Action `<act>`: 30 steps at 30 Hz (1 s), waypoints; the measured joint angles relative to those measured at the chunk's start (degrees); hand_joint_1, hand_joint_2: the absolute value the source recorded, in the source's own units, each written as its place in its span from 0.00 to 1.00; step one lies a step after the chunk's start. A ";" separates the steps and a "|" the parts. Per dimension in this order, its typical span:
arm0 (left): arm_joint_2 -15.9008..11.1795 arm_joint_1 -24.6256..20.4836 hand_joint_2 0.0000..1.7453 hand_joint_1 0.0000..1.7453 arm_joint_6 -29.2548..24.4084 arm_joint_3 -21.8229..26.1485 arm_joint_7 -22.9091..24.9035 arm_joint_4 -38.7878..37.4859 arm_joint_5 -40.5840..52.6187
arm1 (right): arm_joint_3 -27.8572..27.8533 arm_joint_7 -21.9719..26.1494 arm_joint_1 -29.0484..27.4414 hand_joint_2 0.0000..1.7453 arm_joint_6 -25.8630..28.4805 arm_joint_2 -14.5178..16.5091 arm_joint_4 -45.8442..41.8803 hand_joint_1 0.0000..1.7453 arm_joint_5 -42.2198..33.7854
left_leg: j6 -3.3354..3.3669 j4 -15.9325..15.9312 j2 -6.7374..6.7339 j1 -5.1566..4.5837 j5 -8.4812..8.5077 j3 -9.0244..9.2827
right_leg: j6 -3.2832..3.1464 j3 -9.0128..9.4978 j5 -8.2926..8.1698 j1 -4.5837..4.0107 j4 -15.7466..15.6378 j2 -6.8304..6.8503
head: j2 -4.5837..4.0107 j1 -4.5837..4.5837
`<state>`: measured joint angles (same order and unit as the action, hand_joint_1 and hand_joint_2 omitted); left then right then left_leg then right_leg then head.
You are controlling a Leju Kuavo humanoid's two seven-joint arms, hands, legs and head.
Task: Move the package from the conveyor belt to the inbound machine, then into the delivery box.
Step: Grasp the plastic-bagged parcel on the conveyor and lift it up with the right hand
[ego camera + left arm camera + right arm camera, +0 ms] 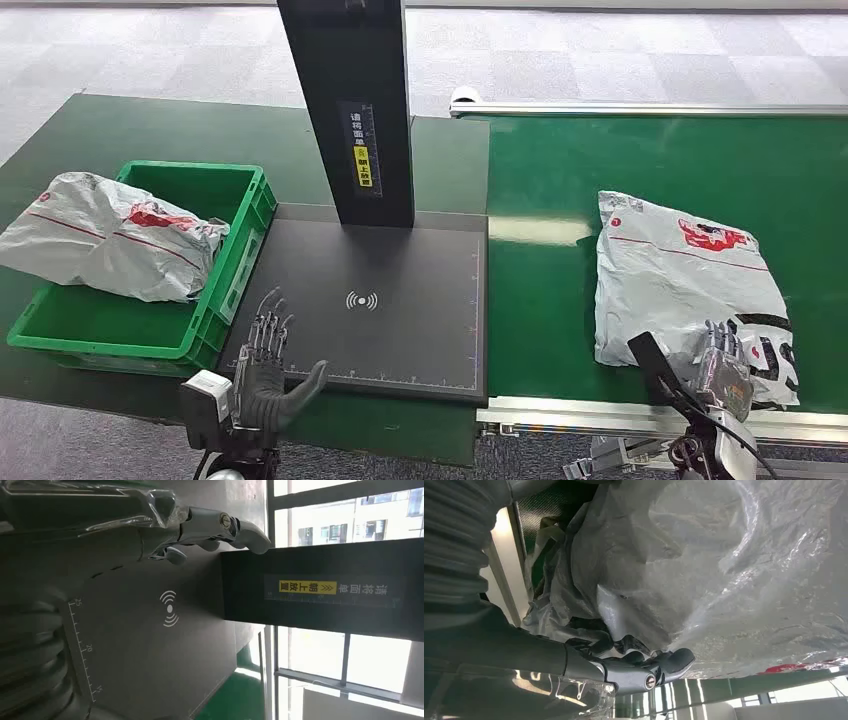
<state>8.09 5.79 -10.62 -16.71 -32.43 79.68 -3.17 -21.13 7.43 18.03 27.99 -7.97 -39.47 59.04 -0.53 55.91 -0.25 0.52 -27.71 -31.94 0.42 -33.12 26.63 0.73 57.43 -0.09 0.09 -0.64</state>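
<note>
A green delivery box at the far left held one grey bagged package. Beside it, the left hand hovered with fingers spread, holding nothing, at the near edge of the dark inbound machine. On the green conveyor belt lay the package, its near corner gripped by the right hand.

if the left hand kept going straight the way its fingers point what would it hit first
Probably the black upright column. The left hand hovers open over the near edge of the scanner plate, fingers pointing across it toward the column; its height above the plate is unclear.
</note>
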 joint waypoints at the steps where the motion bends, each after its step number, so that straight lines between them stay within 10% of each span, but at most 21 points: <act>1: -0.03 -0.05 1.00 0.00 -0.12 -0.01 -0.08 -0.08 -0.22 | -0.08 0.00 0.25 1.00 0.24 -0.03 0.52 0.33 0.25 | 0.00 0.00 0.00 0.00 0.00 0.00 | 0.00 0.00 0.00 0.00 0.00 0.00 | 0.00 0.00; 4: -0.25 -0.33 1.00 0.00 -0.87 -0.08 -0.65 -0.52 -1.33 | -0.23 -0.64 1.37 1.00 1.12 -0.13 2.70 0.99 1.89 | 0.00 0.00 -0.01 0.00 0.00 -0.01 | 0.00 0.01 0.00 0.00 0.00 0.00 | 0.00 0.00; 16: -1.05 -1.00 1.00 0.00 -3.17 -0.99 -1.58 -1.25 -2.82 | 2.09 4.86 1.89 1.00 8.71 1.56 -5.19 1.00 3.25 | 0.01 0.00 0.01 0.00 0.01 0.00 | 0.00 0.01 0.00 0.00 0.00 0.02 | 0.00 -0.01; 30: -1.42 -1.54 1.00 0.00 -3.17 -0.46 -2.00 -1.35 -0.91 | 16.55 13.70 -7.99 1.00 -1.28 5.84 -40.28 1.00 -17.63 | 0.00 -0.02 -0.01 0.00 0.01 0.00 | -0.01 0.01 0.01 -0.01 0.01 0.01 | 0.00 -0.01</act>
<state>6.67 4.26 -13.79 -17.17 -34.42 78.33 -4.08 -4.58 21.14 10.04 26.71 -2.13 -79.75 41.41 -0.52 55.89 -0.26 0.52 -27.70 -31.94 0.42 -33.11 26.64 0.72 57.44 -0.08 0.09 -0.65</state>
